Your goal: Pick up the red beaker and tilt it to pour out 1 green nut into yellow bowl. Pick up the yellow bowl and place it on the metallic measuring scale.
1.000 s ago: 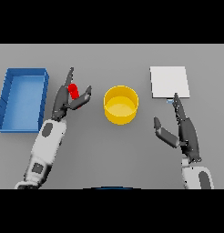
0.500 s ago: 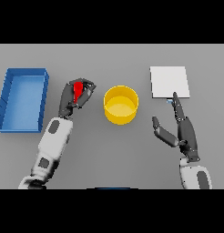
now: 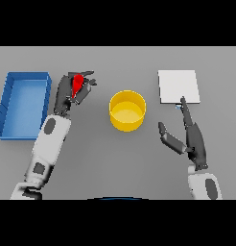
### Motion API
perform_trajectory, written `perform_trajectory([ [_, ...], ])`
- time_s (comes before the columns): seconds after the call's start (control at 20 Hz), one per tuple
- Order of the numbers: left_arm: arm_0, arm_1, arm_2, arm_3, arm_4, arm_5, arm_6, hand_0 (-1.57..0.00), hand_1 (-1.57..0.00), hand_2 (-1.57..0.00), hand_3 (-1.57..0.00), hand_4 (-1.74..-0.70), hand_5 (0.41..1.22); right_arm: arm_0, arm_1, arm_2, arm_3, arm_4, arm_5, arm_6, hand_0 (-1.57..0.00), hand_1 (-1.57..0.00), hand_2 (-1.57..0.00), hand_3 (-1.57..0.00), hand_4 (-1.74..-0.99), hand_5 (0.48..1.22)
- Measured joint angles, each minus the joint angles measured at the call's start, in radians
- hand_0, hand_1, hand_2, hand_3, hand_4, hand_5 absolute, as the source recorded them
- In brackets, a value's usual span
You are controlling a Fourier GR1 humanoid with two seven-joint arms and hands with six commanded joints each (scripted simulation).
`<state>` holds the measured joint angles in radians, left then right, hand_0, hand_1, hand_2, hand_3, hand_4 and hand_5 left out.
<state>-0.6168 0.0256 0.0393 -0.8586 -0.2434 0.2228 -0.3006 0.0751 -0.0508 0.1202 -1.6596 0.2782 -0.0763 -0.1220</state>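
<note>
The robot's left hand is closed around the small red beaker, its dark fingers curled over the beaker's sides so that only the upper red part shows between them. The beaker sits in that grasp to the left of the round yellow bowl and just right of the blue rectangular tray; whether it is off the table or resting on it cannot be told from this view. The white and grey left forearm runs down from the hand towards the lower left.

The yellow bowl stands upright on the grey table near the middle, apart from both hands. No nut can be made out inside it.

The flat, pale metallic measuring scale lies at the right, beyond the bowl. The right hand shows below it, relaxed and holding nothing: its fingers are straight and point up towards the scale's near edge, 1 fingertip reaching close to that edge, and the thumb is spread out to the left.
</note>
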Motion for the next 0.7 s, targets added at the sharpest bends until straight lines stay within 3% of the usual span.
perform_trajectory([
  [0.15,-0.016,0.068,-0.098,-0.071,-0.107,-0.023,0.07,-1.56,-1.56,-1.56,-1.55,-1.73,1.139,0.02,-0.008,0.006,-0.02,0.009,0.002,-0.026,0.0,0.0,0.0,0.0,-1.095,0.66],
  [0.3,-0.035,0.11,-0.212,-0.104,-0.226,-0.059,0.151,-1.56,-1.56,-1.56,-1.55,-1.74,1.127,0.0,-0.008,0.0,-0.018,-0.003,0.007,0.001,0.0,0.0,0.0,0.0,-1.092,0.667],
  [0.4,-0.032,0.125,-0.244,-0.13,-0.25,-0.079,0.178,-1.56,-1.56,-1.56,-1.55,-1.74,1.128,0.022,-0.009,0.007,-0.022,-0.002,0.015,-0.032,0.0,0.0,0.0,0.0,-1.092,0.665],
  [0.55,-0.05,0.147,-0.29,-0.157,-0.294,-0.107,0.226,-1.56,-1.56,-1.56,-1.56,-1.74,1.149,0.021,-0.011,0.005,-0.025,0.002,0.012,-0.008,0.0,0.0,0.0,0.0,-1.096,0.67],
  [0.65,-0.088,0.18,-0.358,-0.16,-0.369,-0.148,0.262,-1.57,-1.57,-1.57,-1.56,-1.74,1.153,0.033,-0.01,0.011,-0.034,-0.006,0.023,-0.034,0.0,0.0,0.0,0.0,-1.069,0.685],
  [0.7,-0.115,0.194,-0.394,-0.155,-0.408,-0.173,0.279,-1.57,-1.57,-1.57,-1.57,-1.74,1.166,0.015,-0.015,0.005,-0.036,-0.01,0.026,-0.009,0.0,0.0,0.0,0.0,-1.062,0.69],
])
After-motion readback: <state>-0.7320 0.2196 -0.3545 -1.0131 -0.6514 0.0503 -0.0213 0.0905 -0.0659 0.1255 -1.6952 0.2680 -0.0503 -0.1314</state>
